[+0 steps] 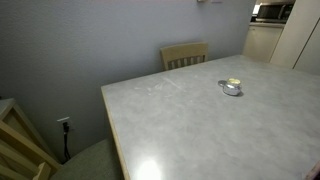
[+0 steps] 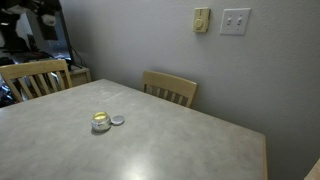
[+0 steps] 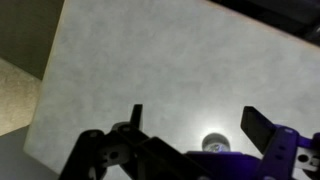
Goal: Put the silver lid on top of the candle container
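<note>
Lying flat beside the round, wax-filled candle container (image 2: 101,122), the shiny silver lid (image 2: 118,121); end effector (image 3: 196,122) spread wide, empty.

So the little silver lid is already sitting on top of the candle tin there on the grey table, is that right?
Not quite. The silver lid is not on the candle container. It lies flat on the grey table right beside the container, and the pale wax inside is uncovered. An exterior view shows this. The rest holds: both things are on the grey table.
</note>
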Robot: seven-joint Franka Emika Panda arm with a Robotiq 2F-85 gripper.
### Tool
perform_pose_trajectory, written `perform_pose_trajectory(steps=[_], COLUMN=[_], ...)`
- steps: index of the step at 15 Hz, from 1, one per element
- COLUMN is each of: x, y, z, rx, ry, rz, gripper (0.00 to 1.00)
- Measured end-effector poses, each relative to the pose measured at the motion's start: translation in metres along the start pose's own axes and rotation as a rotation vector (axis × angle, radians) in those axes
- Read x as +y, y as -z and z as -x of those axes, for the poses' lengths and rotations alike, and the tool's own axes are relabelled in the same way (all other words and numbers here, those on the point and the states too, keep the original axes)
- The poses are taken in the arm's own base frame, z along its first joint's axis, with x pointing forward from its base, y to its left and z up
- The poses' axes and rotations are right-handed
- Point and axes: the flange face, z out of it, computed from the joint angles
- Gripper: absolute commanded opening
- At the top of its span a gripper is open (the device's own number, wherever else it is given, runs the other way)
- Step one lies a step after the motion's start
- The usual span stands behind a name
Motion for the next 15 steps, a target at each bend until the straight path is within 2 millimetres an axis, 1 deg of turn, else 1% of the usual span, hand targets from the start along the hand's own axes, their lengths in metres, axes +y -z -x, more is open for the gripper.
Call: perform_pose_trajectory(steps=[2, 4, 15], x=[-0.009, -0.011, -0.012], y=[-0.014, -0.020, -0.020], z=[0.008, 0.008, 0.008], rx=[-0.030, -0.040, -0.041], ry=[0.030, 0.036, 0.038], rz=[-0.030, -0.037, -0.037], gripper=[1.00, 1.00, 1.00])
